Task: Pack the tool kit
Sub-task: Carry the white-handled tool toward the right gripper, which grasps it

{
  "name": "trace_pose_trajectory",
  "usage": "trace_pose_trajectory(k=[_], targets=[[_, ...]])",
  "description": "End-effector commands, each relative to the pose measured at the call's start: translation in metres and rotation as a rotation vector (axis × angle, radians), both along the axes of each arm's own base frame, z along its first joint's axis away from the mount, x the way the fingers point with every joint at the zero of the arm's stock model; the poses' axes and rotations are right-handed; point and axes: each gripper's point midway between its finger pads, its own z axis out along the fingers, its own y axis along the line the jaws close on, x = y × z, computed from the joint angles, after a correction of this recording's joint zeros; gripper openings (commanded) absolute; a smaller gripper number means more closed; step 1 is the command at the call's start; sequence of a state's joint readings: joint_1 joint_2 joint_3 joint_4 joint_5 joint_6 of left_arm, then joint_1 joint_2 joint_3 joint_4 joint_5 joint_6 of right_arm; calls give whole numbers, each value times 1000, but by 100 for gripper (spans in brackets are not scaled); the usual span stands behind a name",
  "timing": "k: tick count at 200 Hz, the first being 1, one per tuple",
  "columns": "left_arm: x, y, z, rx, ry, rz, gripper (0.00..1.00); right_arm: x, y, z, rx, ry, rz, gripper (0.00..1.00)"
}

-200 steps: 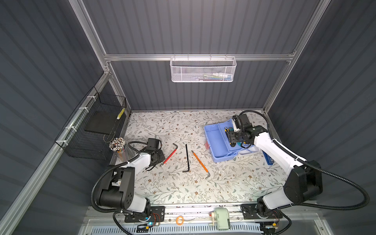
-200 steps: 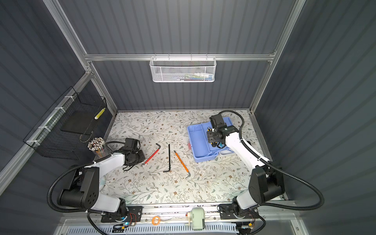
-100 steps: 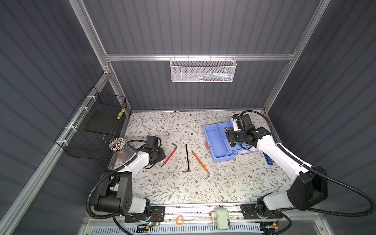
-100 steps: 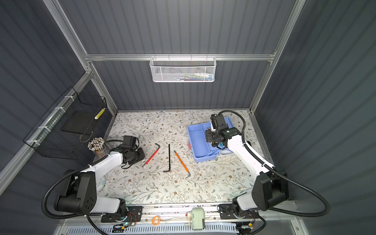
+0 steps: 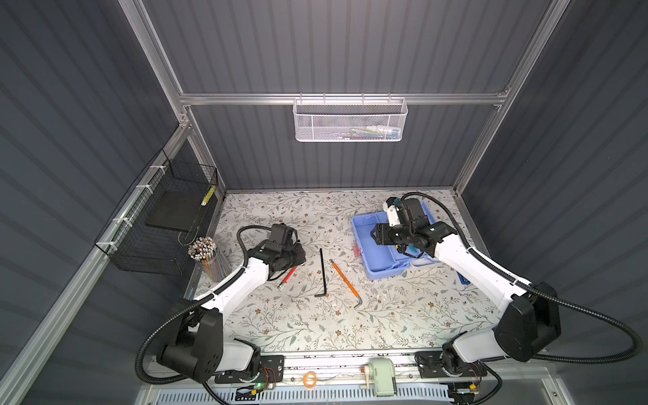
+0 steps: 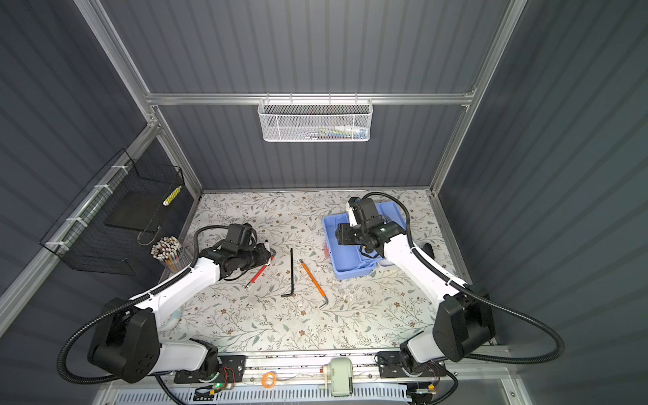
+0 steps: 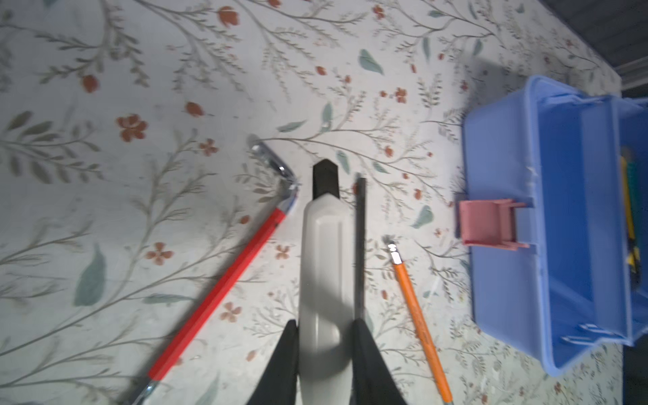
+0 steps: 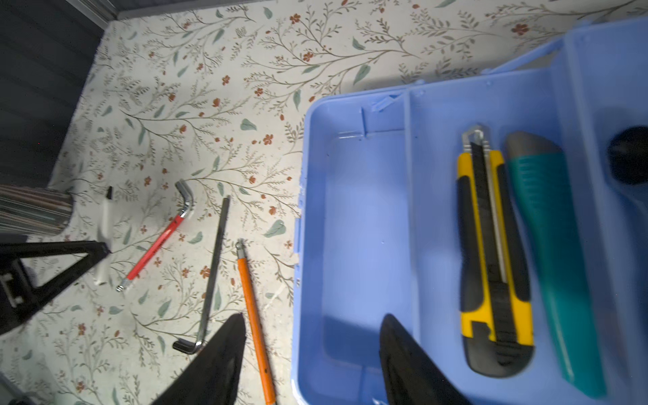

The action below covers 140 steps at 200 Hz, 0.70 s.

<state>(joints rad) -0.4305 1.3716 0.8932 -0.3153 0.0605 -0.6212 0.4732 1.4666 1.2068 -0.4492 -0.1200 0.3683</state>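
White utility knife (image 7: 324, 245), gripped by left claw (image 7: 324, 321), points straight outward; right claw (image 8: 312, 317) gapes.

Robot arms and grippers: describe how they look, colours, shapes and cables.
The left arm and right arm have smooth white link shells and bulky black joint housings. A black ribbed cable conduit loops beside each. The left gripper and right gripper have matte black, tapering wedge-shaped fingers. No markings are legible.

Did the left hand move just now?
Yes. The left hand, holding the white knife, moved right toward the black wrench, partly over the red wrench.
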Motion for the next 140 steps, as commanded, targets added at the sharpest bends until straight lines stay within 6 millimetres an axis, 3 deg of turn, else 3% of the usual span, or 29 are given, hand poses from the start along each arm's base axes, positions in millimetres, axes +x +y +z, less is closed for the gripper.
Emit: trace_pose_trajectory(k=[1,68,140], targets=[[9,-26,15,-71,-46,-23,20,-2,30,0,138,28,44,61],[2,-99,29,-163,-111,-187,20,-9,73,-2,314,80,123,59],[-5,-138,46,-230,-171,-265,20,-14,96,-12,338,136,168,55]])
